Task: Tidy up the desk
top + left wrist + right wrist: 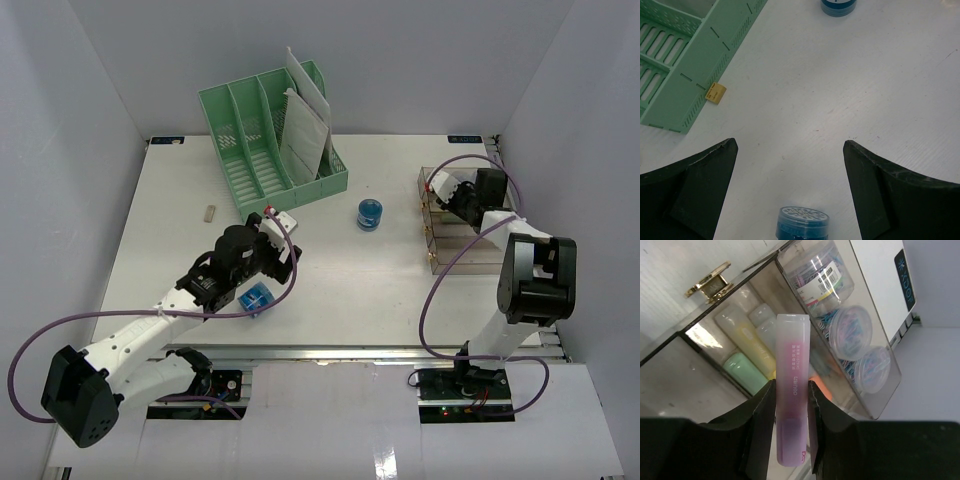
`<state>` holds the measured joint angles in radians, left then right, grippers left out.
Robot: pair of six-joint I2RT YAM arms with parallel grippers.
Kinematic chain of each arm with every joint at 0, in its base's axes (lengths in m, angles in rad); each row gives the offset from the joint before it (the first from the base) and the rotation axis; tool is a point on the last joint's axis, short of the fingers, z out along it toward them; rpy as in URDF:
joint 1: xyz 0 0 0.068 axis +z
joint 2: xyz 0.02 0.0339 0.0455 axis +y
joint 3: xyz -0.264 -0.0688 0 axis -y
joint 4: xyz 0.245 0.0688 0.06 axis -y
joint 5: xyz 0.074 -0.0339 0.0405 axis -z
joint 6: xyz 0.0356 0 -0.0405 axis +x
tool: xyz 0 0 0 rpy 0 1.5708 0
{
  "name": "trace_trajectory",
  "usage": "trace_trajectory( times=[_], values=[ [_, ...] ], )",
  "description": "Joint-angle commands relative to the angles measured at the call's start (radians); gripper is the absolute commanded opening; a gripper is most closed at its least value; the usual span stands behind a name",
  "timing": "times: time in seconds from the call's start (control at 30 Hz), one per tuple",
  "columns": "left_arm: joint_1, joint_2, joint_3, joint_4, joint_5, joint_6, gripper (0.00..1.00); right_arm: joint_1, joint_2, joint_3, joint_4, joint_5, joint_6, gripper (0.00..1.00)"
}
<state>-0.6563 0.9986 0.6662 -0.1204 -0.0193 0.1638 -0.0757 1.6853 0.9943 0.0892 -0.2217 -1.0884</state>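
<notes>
The white desk (330, 290) carries a blue jar (370, 214) at its middle and a second blue jar (257, 298) under my left arm. My left gripper (285, 235) is open and empty; in its wrist view the gripper (790, 145) hangs over bare desk with the near jar (803, 222) low between the fingers and untouched. My right gripper (440, 190) is shut on a purple highlighter (792, 405), held over the clear compartment tray (455, 245). The tray (880, 390) holds several pastel highlighters (745, 370) and clear tubs of paper clips (850, 332).
A green slotted file rack (270, 140) with papers stands at the back left and also shows in the left wrist view (685, 65). A small yellow piece (716, 93) lies by its corner. A small tan item (210, 211) lies left of the rack. A gold clip (710, 284) sits at the tray's edge.
</notes>
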Motion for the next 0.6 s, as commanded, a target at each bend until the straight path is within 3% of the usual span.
trace_trajectory(
  times=[0.0, 0.2, 0.4, 0.57],
  values=[
    [0.003, 0.001, -0.005, -0.004, 0.005, 0.0, 0.98, 0.002, 0.032, 0.084, 0.068, 0.016, -0.166, 0.25],
    [0.003, 0.004, -0.004, -0.005, 0.009, 0.002, 0.98, 0.002, 0.067, 0.084, 0.047, 0.019, -0.264, 0.31],
    [0.003, 0.01, -0.005, -0.006, 0.012, 0.001, 0.98, 0.002, 0.098, 0.101, 0.02, 0.025, -0.317, 0.6],
    [0.003, 0.013, -0.004, -0.008, 0.013, -0.002, 0.98, 0.002, 0.063, 0.07, 0.047, 0.001, -0.255, 0.68]
  ],
)
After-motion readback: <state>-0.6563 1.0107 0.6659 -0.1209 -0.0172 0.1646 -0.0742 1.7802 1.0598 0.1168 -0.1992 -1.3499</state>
